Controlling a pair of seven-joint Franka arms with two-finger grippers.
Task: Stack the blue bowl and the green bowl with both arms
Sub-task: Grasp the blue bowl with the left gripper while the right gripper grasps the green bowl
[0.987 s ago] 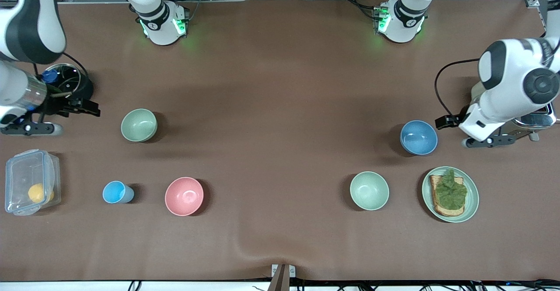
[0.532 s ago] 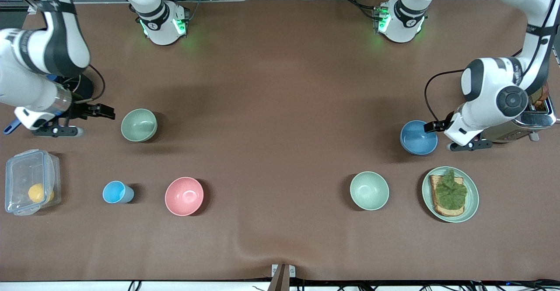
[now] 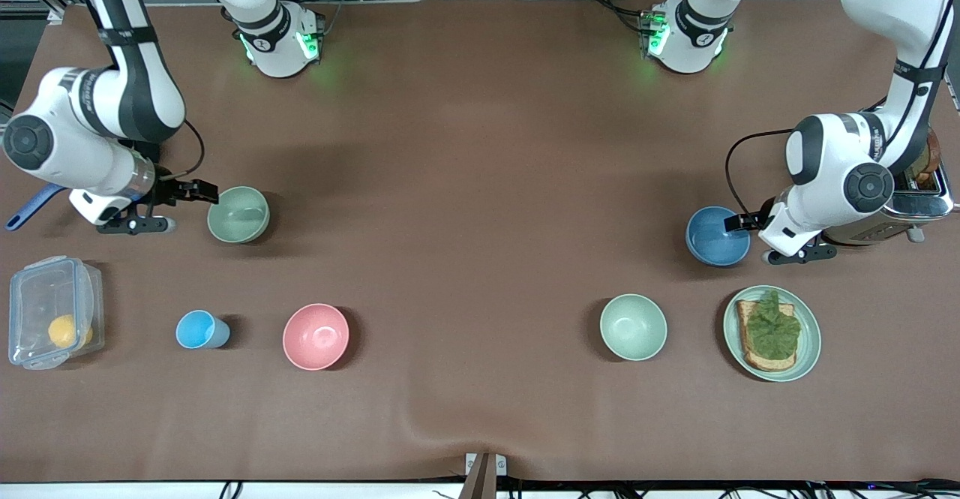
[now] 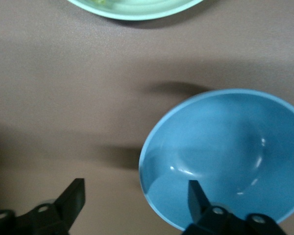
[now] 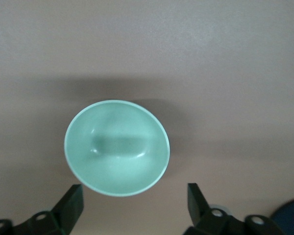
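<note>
Left claw (image 3: 739, 221) jaws apart, straddling 3 o'clock rim of blue bowl (image 3: 717, 236) at left-arm end of bench (image 3: 480, 184); right claw (image 3: 202, 191) jaws apart, just off 9 o'clock rim of green bowl (image 3: 238, 214) at right-arm end.

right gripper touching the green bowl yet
Apart. The right wrist view shows the right gripper open, its fingers short of the green bowl, with bare table between.
</note>
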